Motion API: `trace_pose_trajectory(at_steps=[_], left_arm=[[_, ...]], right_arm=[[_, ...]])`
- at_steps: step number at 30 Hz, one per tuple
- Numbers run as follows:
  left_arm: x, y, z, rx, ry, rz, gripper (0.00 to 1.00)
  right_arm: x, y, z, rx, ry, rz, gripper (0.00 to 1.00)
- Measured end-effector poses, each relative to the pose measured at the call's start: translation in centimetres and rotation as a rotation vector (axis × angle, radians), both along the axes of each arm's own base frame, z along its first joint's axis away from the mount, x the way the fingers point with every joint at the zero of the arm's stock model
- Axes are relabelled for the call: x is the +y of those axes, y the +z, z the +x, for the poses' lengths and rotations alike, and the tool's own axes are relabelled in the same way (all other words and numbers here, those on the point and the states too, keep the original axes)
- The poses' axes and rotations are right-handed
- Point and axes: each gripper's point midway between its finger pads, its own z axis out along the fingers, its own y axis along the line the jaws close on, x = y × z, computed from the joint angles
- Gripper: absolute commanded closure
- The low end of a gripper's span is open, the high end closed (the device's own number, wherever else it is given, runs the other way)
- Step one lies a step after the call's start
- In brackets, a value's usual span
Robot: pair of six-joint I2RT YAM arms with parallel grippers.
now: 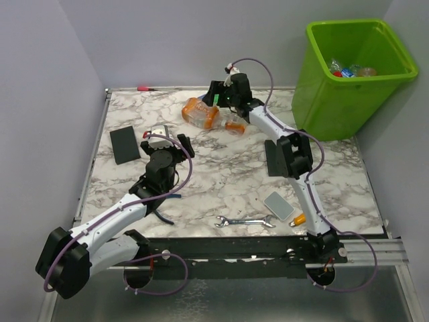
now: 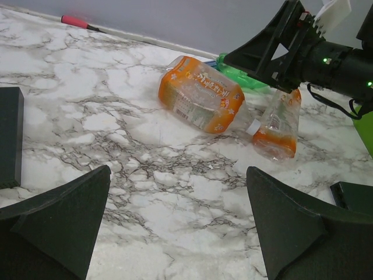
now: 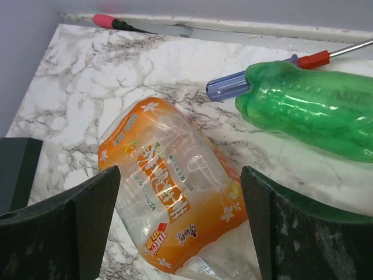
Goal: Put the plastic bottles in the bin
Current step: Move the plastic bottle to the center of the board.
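Note:
A crushed clear bottle with an orange label (image 1: pixel 200 113) (image 2: pixel 201 93) (image 3: pixel 175 210) lies on its side at the back of the marble table. A smaller orange bottle (image 1: pixel 234 125) (image 2: pixel 278 125) lies just right of it. Beside them a green bottle (image 3: pixel 315 111) (image 2: pixel 242 79) is on its side. My right gripper (image 1: pixel 216 99) (image 3: pixel 180 192) hangs open over the orange-labelled bottle, one finger on each side of it. Open and holding nothing, my left gripper (image 1: pixel 167 139) (image 2: pixel 178 175) is over bare marble nearer the front. The lime-green bin (image 1: pixel 335 100) at the back right holds some bottles (image 1: pixel 348 70).
A black slab (image 1: pixel 125 144) (image 2: pixel 9 137) lies at the left. A second black slab (image 1: pixel 275 157), a grey slab (image 1: pixel 279 205) and a wrench (image 1: pixel 244 221) lie at the right and front. A pink-handled screwdriver (image 1: pixel 147 88) (image 3: pixel 113 23) lies along the back edge, a blue-handled screwdriver (image 3: pixel 233 86) by the green bottle.

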Motion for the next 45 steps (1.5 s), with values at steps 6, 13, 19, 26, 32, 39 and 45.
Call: trace_pose_trajectory(at_steps=[6,13,19,26,32,39,45], left_arm=[[0.0,-0.1,0.0,0.0,0.0,0.0,0.01],[0.1,-0.1,-0.1,-0.003,0.0,-0.003,0.01],[0.2,0.4,-0.2,-0.017,0.0,-0.013,0.01],[0.2,0.8,-0.3,-0.028,0.0,-0.019,0.01],[0.4,0.8,-0.4,-0.031,0.001,0.003,0.01],[0.5,0.5,-0.4,-0.025,-0.011,0.071,0.01],[-0.6,-1.0,-0.1,0.02,-0.08,0.139,0.01]], right_arm=[[2.0,-2.7,-1.4,0.006,0.014,-0.084,0.13],[3.0,-6.5,-4.1,0.053,0.044,-0.15,0.17],[1.7,-6.2,-7.5,0.07,0.058,-0.176,0.22],[0.6,-6.6,-14.6,0.096,0.112,-0.205,0.23],[0.0,-6.9,-21.8,0.128,0.185,-0.216,0.19],[-1.7,-5.6,-26.5,0.187,0.197,-0.192,0.05],[-2.3,3.2,-27.1,0.069,0.178,-0.093,0.08]])
